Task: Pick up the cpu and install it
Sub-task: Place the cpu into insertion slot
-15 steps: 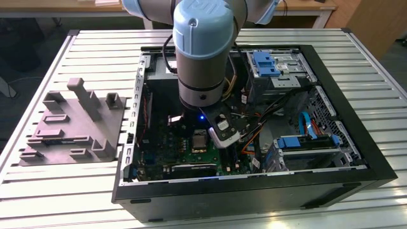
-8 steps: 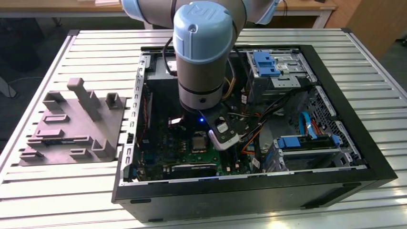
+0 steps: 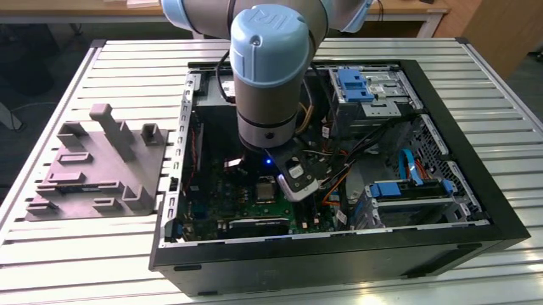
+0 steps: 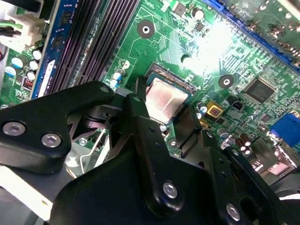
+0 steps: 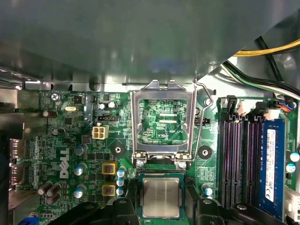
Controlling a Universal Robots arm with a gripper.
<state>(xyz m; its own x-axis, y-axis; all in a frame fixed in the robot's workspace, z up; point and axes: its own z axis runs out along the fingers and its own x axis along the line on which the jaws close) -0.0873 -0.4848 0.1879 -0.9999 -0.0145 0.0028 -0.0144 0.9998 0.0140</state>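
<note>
The arm (image 3: pixel 269 76) stands upright over the computer case (image 3: pixel 339 257), wrist (image 3: pixel 268 130) pointing straight down into it. The claw (image 4: pixel 164 104) sits low inside the case, fingers (image 4: pixel 136 117) parted.

I see the small square cpu (image 5: pixel 161 197) topped in brushed silvery metal, faint sheen; green circuit board (image 5: pixel 126 112) glossy; ribbed pale table (image 3: pixel 127 63) matt metal.

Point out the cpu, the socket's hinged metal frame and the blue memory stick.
cpu (image 5: pixel 161 197): first wrist view, centre of its silvery top.
metal frame (image 5: pixel 135 124): first wrist view, one side rail.
blue memory stick (image 5: pixel 272 164): first wrist view, middle of its length.
</note>
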